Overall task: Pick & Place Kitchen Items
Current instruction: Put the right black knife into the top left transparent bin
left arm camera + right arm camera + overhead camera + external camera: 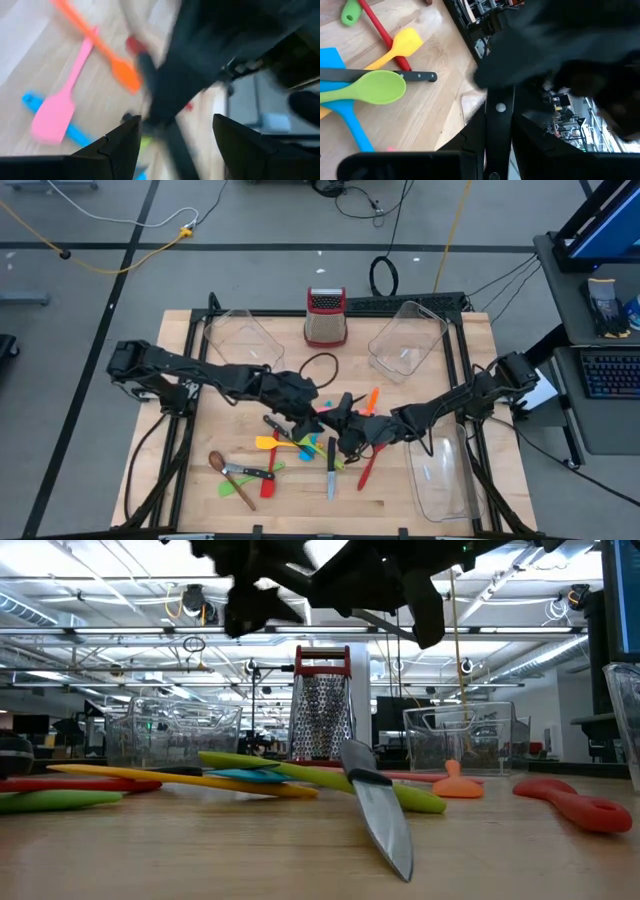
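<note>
Many kitchen items lie in the middle of the table: an orange spatula [371, 400], a yellow spatula [275, 443], a red spoon [368, 470], a brown spoon [217, 462] and a steel knife [331, 468]. Above them the two grippers meet, clear of the table. My right gripper [492, 142] is shut on a black-handled knife [499, 107]. My left gripper [172, 145] is open right in front of it. Its fingers stand on either side of a dark, blurred long thing [170, 135], and I cannot tell whether they touch it. My right gripper pinches the knife's black riveted handle [499, 125] between its two fingers. The handle runs forward out of the fingers, about along them. The knife is lifted clear of the table. Its far end is hidden behind the dark bulk of the left arm.
Three clear bins stand on the table: far left [240, 338], far right [408, 340] and near right [445, 470]. A metal grater with a red top [325, 315] stands at the far edge, and a black loop [318, 365] of the left arm's own cable hangs in the air before it.
</note>
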You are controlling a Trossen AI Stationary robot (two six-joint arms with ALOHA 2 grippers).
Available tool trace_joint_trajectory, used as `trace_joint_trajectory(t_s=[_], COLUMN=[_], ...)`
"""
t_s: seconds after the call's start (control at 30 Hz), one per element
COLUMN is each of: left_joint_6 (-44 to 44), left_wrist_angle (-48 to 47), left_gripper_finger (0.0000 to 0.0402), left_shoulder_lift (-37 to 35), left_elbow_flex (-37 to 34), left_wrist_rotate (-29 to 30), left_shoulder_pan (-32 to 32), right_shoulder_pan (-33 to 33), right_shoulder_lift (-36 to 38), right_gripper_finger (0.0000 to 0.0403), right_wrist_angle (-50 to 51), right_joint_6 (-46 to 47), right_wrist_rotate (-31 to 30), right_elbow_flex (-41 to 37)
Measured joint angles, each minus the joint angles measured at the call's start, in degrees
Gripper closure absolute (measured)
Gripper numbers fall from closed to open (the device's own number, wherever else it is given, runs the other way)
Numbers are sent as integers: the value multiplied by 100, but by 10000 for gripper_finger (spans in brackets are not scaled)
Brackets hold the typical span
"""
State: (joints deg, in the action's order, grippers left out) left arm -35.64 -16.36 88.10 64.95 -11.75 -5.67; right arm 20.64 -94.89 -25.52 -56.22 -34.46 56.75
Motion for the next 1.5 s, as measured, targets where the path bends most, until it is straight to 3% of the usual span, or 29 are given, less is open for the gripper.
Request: trace_joint_trajectory(t_s=[0.2, 0.33, 0.47, 0.67, 0.9, 1.17, 1.5], left_joint_6=[40, 180, 234, 357, 441, 218, -171], left_wrist_angle=[-69, 4, 43, 19, -228, -1349, -1886], left_gripper_finger=[157, 187, 247, 372, 373, 373, 373], left_shoulder_lift=[121, 181, 236, 234, 234, 231, 184], left_elbow_flex=[14, 17, 26, 26, 24, 15, 15], left_wrist_rotate=[55, 167, 130, 140, 169, 1271, 3693], left_shoulder_pan=[55, 50, 52, 57, 13, -204, -566], right_shoulder_pan=[-3, -9, -9, -17, 3, 163, 469], right_shoulder_lift=[0, 0, 0, 0, 0, 2, 2], right_gripper_finger=[339, 339, 339, 337, 314, 273, 236], right_wrist_angle=[89, 88, 131, 227, 218, 219, 221], right_joint_6=[226, 306, 324, 684, 902, 842, 917], right_wrist_rotate=[124, 150, 151, 76, 145, -798, -2477], right_elbow_flex=[2, 0, -2, -2, -2, -2, -2])
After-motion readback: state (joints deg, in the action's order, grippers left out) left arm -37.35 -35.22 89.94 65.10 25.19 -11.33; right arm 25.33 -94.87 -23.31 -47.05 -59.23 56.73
